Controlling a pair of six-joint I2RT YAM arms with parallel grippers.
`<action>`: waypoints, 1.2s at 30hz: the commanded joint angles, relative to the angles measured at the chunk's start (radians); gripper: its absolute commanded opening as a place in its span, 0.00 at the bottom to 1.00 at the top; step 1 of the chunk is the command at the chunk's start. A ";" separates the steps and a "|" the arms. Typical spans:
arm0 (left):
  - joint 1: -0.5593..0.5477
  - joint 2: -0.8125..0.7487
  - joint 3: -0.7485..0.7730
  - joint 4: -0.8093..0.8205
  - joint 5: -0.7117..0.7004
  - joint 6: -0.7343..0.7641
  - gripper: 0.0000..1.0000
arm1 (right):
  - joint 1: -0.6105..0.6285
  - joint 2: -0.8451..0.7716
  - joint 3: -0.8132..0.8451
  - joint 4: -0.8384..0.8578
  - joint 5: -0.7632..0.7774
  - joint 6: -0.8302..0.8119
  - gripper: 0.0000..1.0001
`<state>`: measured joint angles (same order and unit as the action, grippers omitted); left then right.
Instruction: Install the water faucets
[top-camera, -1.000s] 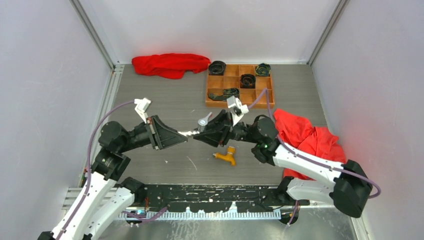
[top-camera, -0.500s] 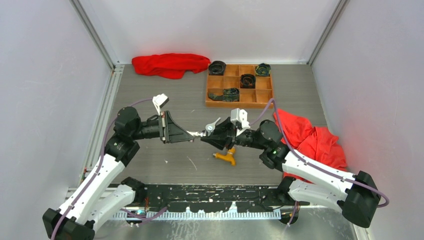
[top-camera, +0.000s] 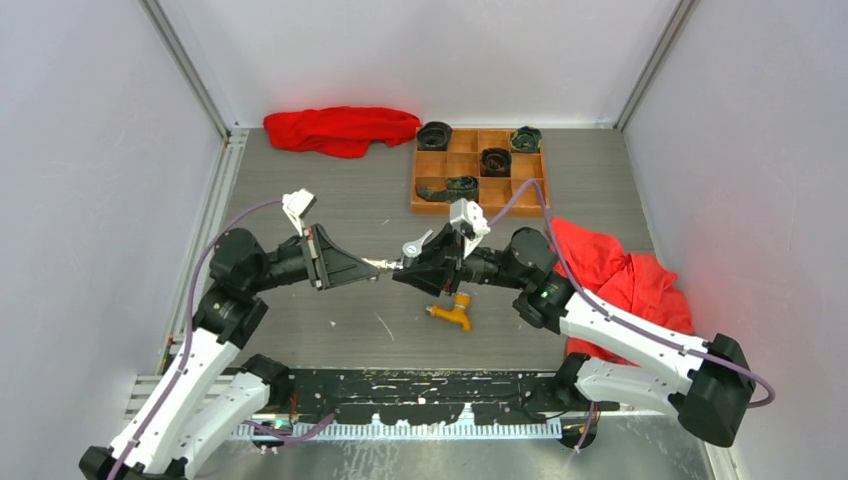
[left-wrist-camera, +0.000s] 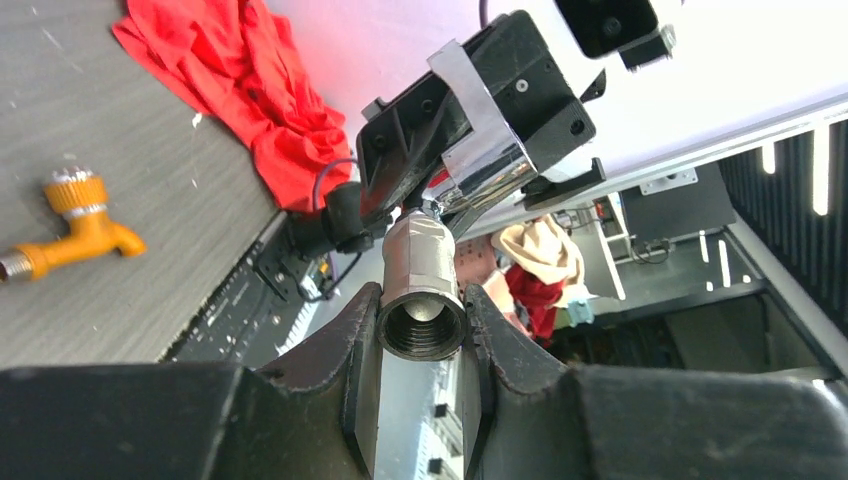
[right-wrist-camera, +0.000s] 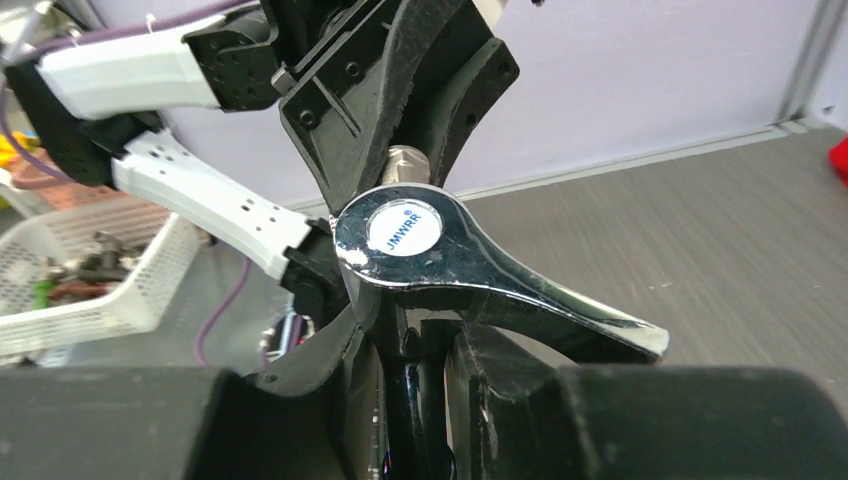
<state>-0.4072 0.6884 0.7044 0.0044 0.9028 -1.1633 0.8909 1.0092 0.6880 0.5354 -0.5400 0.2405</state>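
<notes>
The left gripper (left-wrist-camera: 421, 318) clamps the threaded end of the silver faucet (right-wrist-camera: 450, 270); the right gripper (right-wrist-camera: 415, 347) clamps its body beneath the handle, above the table (top-camera: 300, 200). The orange faucet (top-camera: 452, 312) lies on it below. Hard, slick metal, probably light: hexagonal flats should hold best.

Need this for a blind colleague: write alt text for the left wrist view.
The left gripper clamps the threaded hexagonal end of a shiny silver metal faucet, whose far end the right gripper holds. A bent orange-yellow metal faucet lies on the grey table at left, with a crumpled red cloth beyond.
</notes>
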 joint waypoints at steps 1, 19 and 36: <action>-0.012 -0.063 0.005 0.052 -0.060 0.164 0.00 | -0.009 0.042 0.108 -0.027 -0.130 0.268 0.01; -0.012 -0.140 -0.050 0.093 -0.134 0.250 0.00 | -0.023 0.260 0.261 0.033 -0.342 0.668 0.01; -0.015 -0.237 -0.229 0.263 -0.228 0.479 0.00 | -0.039 0.428 0.233 0.257 -0.323 0.952 0.01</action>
<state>-0.3988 0.4370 0.5392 0.1574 0.6834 -0.8707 0.7929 1.3750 0.9001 0.7383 -0.8631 1.0489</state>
